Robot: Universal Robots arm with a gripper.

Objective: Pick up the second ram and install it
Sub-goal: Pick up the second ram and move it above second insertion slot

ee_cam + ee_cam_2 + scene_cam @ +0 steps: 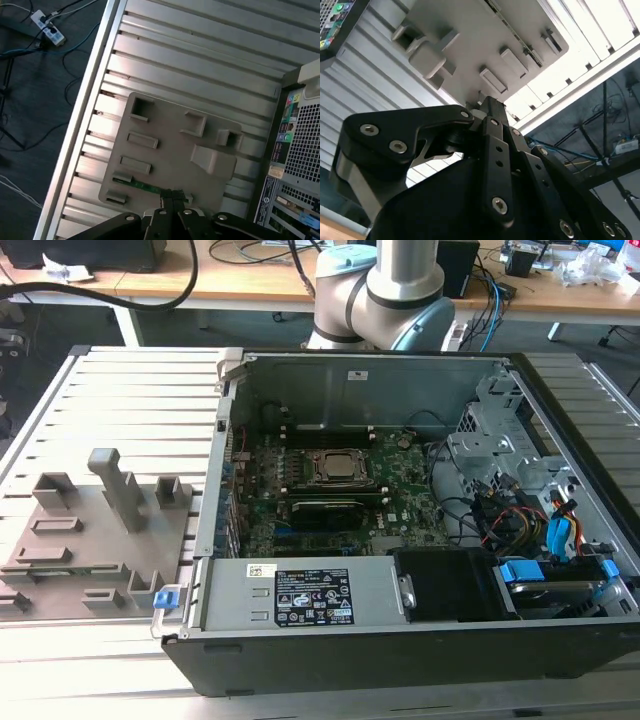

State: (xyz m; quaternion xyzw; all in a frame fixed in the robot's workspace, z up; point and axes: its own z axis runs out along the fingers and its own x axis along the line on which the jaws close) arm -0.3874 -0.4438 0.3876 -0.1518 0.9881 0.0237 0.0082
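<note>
The second ram [144, 186] is a thin green stick lying along one edge of the grey fixture plate [170, 145], between two small holders. In the first wrist view my gripper [172, 194] hangs above the plate, and its black fingertips are pressed together high above the stick. Nothing is held between them. From the second wrist view the gripper [487, 103] points down at the same plate [470, 35], fingers closed on each other. The open computer case [400, 370] holds the motherboard [400, 510] with its CPU socket [338, 468].
The fixture plate [90, 530] lies on a ribbed aluminium table [130, 390] at the exterior view's left of the case. Upright grey holders [118, 485] rise from it. A black card [330, 510], cables [470, 510] and a drive cage [500, 430] sit inside the case.
</note>
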